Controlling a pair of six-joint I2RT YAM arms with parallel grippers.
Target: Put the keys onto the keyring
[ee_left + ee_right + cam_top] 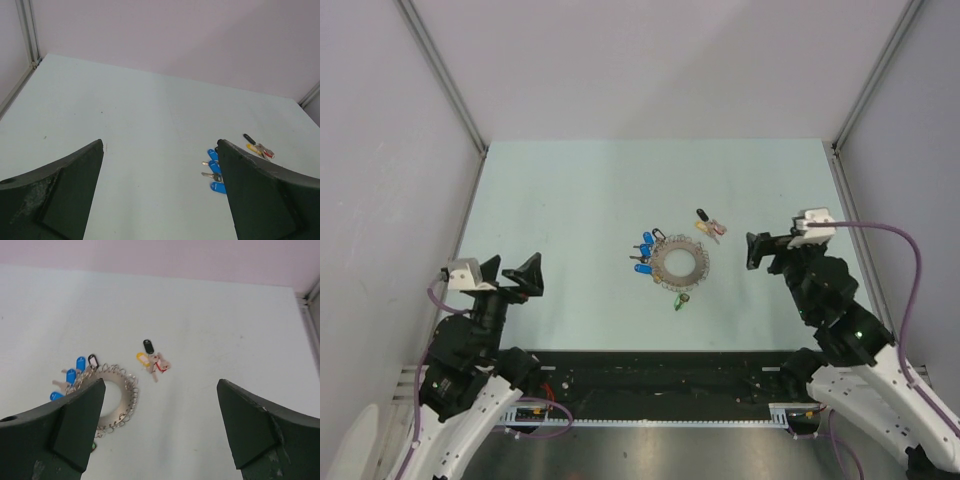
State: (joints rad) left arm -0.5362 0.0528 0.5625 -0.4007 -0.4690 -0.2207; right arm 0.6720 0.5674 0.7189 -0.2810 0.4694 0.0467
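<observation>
Left tool: the left tool (510,269) is spread wide with nothing between its fingers. It hangs over the near-left part of the bench (570,190), well apart from the keys.
Right tool: the right tool (754,250) is also spread wide and holds nothing. It sits to the right of the keyring and faces the far wall.
Keyring: the keyring (680,262) lies flat near the middle of the bench. It is grey with a wide hole and a fringe of small silvery loops around its rim.
Blue keys: the blue keys (642,256) are bunched at the ring's left rim, touching it or just beside it. I cannot tell whether any is hooked on.
Green key: the green key (680,300) lies just off the ring's near edge.
Loose cluster: the loose cluster (708,226) has black, yellow and pinkish heads. It lies just past the ring's far-right edge and looks apart from it.
Risk, grip: the keys are tiny and lie flat, so fingers closing from this wide may scrape the bench and slip off. They may also pinch two tangled keys together.
Risk, ring: nothing holds the ring down. A tool coming in close could push it and drag the blue keys along.
Risk, hooking: the loops are small. Unless the other tool steadies the ring, it will likely slide away from a key pressed against it.
Risk, view: in the left wrist view one finger hides the ring, so that arm would be aiming partly blind.
</observation>
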